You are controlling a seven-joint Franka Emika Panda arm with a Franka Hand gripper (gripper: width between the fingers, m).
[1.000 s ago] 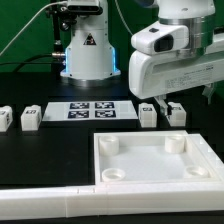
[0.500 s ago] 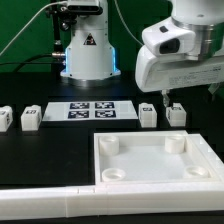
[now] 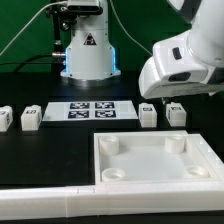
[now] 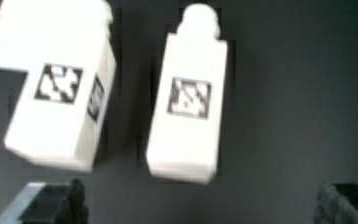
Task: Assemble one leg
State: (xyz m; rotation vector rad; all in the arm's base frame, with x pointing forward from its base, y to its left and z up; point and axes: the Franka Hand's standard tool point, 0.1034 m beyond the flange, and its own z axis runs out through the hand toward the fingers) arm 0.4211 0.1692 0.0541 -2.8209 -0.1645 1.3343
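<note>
Black tabletop (image 3: 30,150) holds the marker board (image 3: 92,110), a white panel (image 3: 150,178) and a long rail (image 3: 60,205). Tilted arm (image 3: 185,65) hangs above a leg (image 3: 148,115) and second leg (image 3: 176,114) just beside the panel; gripper (image 4: 202,205) jaws wide apart, empty.

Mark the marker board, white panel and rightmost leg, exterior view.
marker board (image 3: 90,108): exterior view, middle, between the tags.
white panel (image 3: 150,164): exterior view, bare floor between the sockets.
rightmost leg (image 3: 176,115): exterior view, front face.

The exterior view looks from slightly above, at middle distance, across the black counter (image 3: 40,150) toward the robot base (image 3: 88,50). The wrist view looks down, very close, on two white legs (image 4: 190,105). Both views share those legs (image 3: 148,115), at the exterior view's right.
</note>
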